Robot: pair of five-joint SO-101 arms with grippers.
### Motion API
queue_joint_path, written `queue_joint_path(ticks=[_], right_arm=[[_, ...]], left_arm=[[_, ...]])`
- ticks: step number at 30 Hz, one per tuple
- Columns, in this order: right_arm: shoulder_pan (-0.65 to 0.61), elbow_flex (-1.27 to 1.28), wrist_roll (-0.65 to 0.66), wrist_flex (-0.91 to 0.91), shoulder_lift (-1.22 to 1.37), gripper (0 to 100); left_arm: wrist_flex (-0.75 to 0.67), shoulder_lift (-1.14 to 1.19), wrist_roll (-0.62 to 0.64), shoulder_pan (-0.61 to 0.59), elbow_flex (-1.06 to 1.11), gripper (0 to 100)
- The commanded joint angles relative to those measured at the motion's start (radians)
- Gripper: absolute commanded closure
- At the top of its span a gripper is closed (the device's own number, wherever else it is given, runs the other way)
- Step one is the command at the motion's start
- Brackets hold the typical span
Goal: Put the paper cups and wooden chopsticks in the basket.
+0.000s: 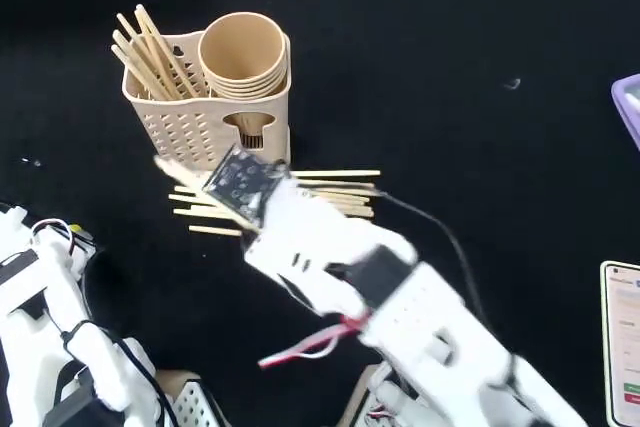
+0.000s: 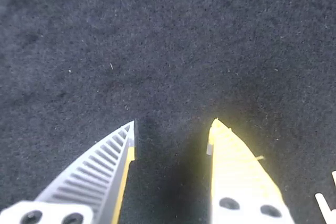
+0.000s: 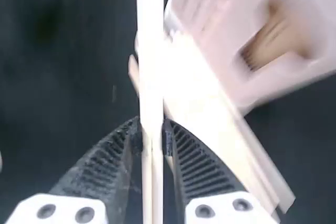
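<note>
- The right end effector (image 3: 152,132) is pressed together on a pale wooden chopstick (image 3: 149,51). Its dark ribbed jaws pinch the chopstick from both sides. Whether one stick or two lie together there cannot be told.
- In the high view the held chopstick (image 1: 172,170) sticks out at a slant past the white right arm (image 1: 420,307). It lies just in front of the basket.
- The beige perforated plastic basket (image 1: 200,127) stands upright toward the far left corner of the black cloth-covered tabletop (image 1: 480,147).
- A stack of tan paper cups (image 1: 243,52) sits in the right part of the basket.
- A bundle of wooden chopsticks (image 1: 150,52) leans out of the left part of the basket.
- Loose wooden chopsticks (image 1: 340,192) lie flat on the tabletop just in front of the basket, partly under the right arm.
- The left end effector (image 2: 173,129) is spread, with its jaws apart over bare black cloth and nothing between them.
- The left arm (image 1: 50,317) sits by the near left corner.
- A purple object (image 1: 628,107) shows at the right edge.
</note>
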Motion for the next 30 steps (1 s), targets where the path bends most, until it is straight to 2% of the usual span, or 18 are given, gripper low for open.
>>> queue_joint_path(ticks=[1,8,11,22,30], right_arm=[[-0.020,-0.171,0.003,-0.152,-0.133,98.7],[-0.023,-0.205,0.002,-0.784,0.061,98.7],[-0.015,-0.271,0.002,-0.964,0.206,98.7],[-0.002,-0.768,0.002,-0.982,0.693,98.7],[-0.002,-0.823,0.002,-0.980,0.820,98.6]], left_arm=[[-0.011,-0.020,0.000,0.010,-0.045,78],[-0.011,-0.020,0.000,0.010,-0.045,78],[-0.011,-0.020,0.000,0.008,-0.045,78],[-0.011,-0.018,0.000,0.010,-0.045,78],[-0.011,-0.018,0.000,0.008,-0.045,78]])
